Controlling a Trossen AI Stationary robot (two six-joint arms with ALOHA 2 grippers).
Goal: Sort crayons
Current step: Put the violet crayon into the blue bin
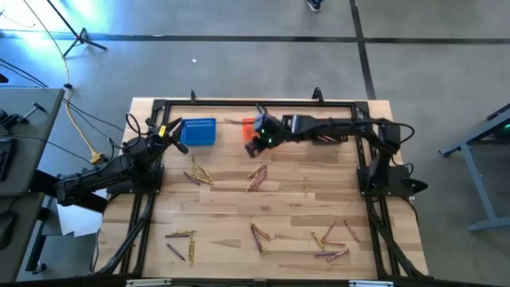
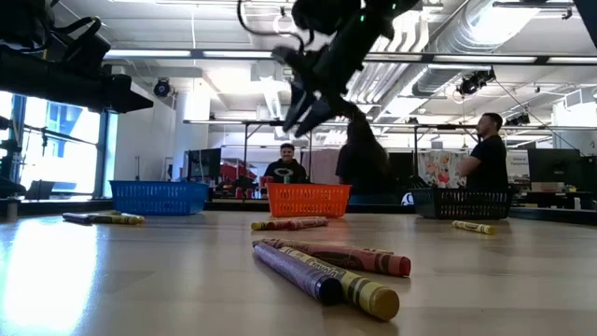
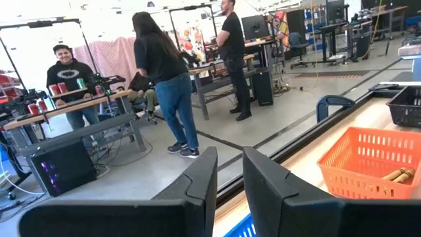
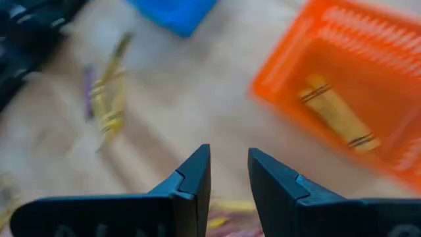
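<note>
Just beside the orange basket (image 1: 249, 125), the right gripper (image 1: 256, 143) hovers with empty, slightly parted fingers. The nearest crayons (image 1: 256, 177) lie below it on the surface, away from the basket, their long axes slanted. The left gripper (image 1: 166, 132), also parted, waits by the blue basket (image 1: 198, 131).

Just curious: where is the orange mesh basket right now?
The orange mesh basket sits at the table's far edge, right of the blue mesh basket, under the right gripper.

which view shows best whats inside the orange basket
The right wrist view: it looks down into the orange basket at two yellow crayons. The left wrist view shows them through the mesh. In the low view they are hidden; in the high view the right gripper covers the basket.
</note>
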